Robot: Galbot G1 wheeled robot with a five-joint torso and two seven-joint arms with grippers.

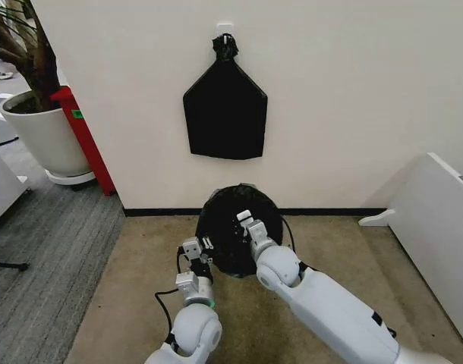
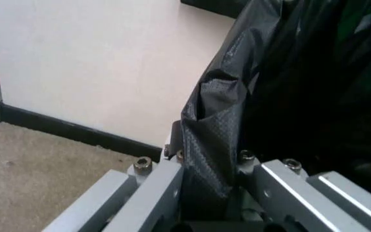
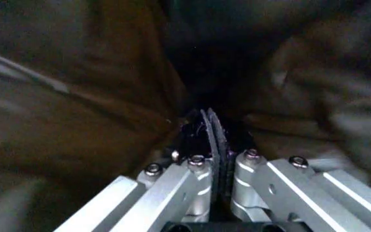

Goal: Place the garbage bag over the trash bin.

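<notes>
Left hand [image 2: 208, 193], right hand [image 3: 214, 159] both pinching garbage bag [image 1: 235, 227] film.

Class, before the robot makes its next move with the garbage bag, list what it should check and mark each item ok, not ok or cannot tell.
1. Left gripper holds the garbage bag: ok, a fold of film is pinched between its fingers.
2. Right gripper holds the bag: ok, thin edges of film are clamped between its fingers.
3. Bag mouth spread open: ok, the head view shows a round black opening between the two grippers.
4. Bag over the trash bin: cannot tell, black film hides whatever is beneath it.
5. Wall clearance: ok, the bag sits on the floor short of the baseboard.
</notes>
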